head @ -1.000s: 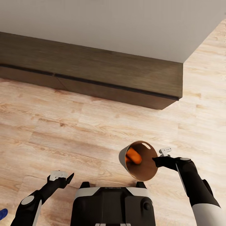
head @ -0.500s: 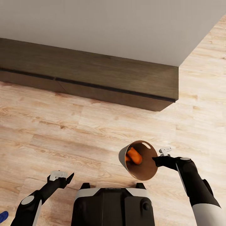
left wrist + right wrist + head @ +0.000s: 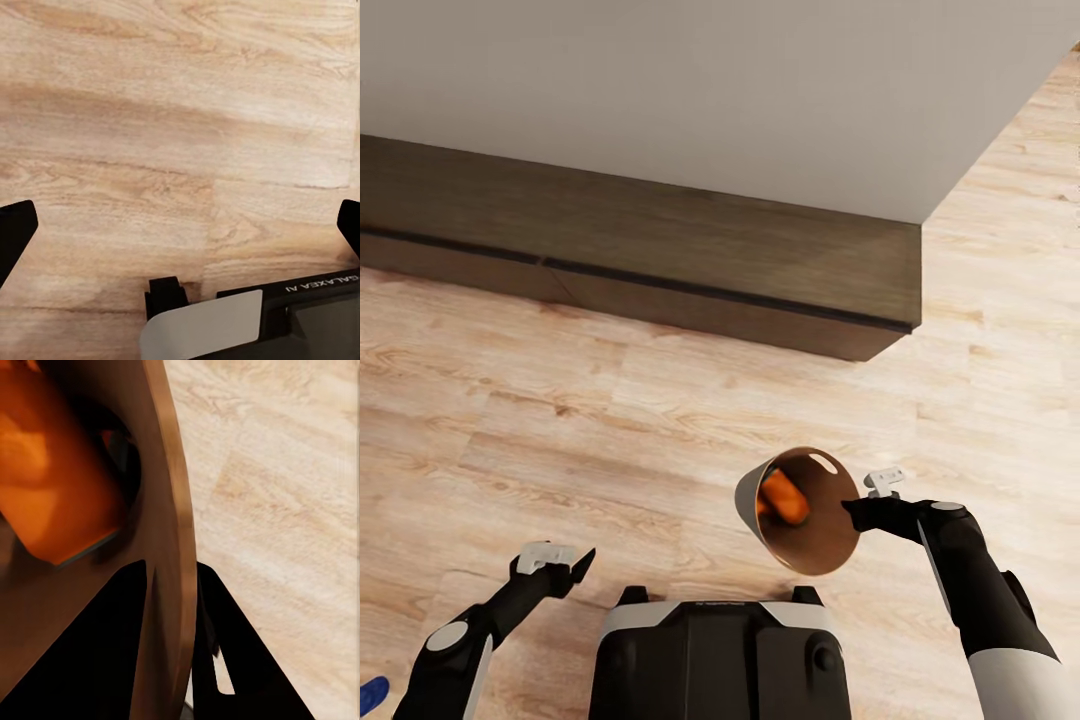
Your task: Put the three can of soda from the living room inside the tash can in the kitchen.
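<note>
My right gripper [image 3: 852, 512] is shut on the rim of the trash can [image 3: 805, 545], a grey tapered bin with a coppery-brown inside, held tilted above the floor in front of my trunk. An orange soda can [image 3: 784, 497] lies inside it. In the right wrist view the bin wall [image 3: 169, 502] runs between the two dark fingers [image 3: 90, 652], and the orange can [image 3: 52, 487] sits just beyond. My left gripper [image 3: 575, 565] hangs open over bare floor, its fingertips [image 3: 15, 232] spread wide apart and nothing between them. A small blue object [image 3: 370, 688] lies at the head view's lower left corner, cut off by the edge.
A long dark low cabinet [image 3: 660, 250] runs along a white wall [image 3: 710, 90] ahead, ending at a corner on the right. Light wood floor [image 3: 610, 430] stretches between it and my base [image 3: 720, 650], and continues past the cabinet's right end.
The whole head view has shifted: the cabinet's right end sits a little further left now, so the camera moved. Both arms and the held bin keep their places relative to my body.
</note>
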`<state>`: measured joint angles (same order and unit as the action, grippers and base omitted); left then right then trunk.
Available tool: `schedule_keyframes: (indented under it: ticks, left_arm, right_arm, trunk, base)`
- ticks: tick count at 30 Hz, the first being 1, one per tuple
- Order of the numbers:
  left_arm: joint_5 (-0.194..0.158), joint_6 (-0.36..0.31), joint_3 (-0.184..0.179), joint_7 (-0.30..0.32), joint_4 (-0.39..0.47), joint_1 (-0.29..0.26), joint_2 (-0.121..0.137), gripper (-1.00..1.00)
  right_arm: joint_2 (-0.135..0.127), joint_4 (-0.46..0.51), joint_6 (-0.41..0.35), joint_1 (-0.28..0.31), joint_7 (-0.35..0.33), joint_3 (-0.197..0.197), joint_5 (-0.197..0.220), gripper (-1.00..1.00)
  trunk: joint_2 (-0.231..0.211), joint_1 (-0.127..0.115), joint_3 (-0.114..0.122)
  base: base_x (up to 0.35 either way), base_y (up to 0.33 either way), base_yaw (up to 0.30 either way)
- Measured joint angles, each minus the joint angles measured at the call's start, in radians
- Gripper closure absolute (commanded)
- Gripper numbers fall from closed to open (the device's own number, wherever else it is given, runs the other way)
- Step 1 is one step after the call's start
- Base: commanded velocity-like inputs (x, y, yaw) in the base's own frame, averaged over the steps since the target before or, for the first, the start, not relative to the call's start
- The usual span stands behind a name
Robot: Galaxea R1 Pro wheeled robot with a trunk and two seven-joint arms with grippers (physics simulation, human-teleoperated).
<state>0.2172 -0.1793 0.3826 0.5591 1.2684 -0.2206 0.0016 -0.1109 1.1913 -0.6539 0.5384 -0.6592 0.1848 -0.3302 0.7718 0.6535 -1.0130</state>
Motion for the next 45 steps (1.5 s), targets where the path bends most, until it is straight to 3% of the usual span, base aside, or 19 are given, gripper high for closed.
schedule_keyframes:
  ticks: [15, 31, 45]
  left_arm:
    - [-0.001, -0.002, 0.001, 0.001, 0.026, 0.001, 0.0, -1.0]
    - [-0.001, 0.001, 0.0, 0.007, 0.023, 0.002, 0.0, -1.0]
    - [-0.001, 0.003, -0.001, 0.007, 0.023, 0.003, 0.0, -1.0]
  right_arm:
    - [0.0, 0.001, -0.001, 0.0, 0.002, 0.0, 0.0, 1.0]
    - [0.002, 0.0, -0.001, 0.0, 0.017, -0.001, -0.003, 1.0]
    - [0.003, -0.003, -0.002, 0.0, 0.021, -0.036, -0.005, 1.0]
  trunk:
    - [-0.091, -0.05, 0.064]
    - [-0.091, -0.05, 0.067]
    - [-0.091, -0.05, 0.067]
  base:
    - [0.0, 0.0, 0.001]
    - [0.0, 0.0, 0.143]
    - [0.0, 0.0, 0.249]
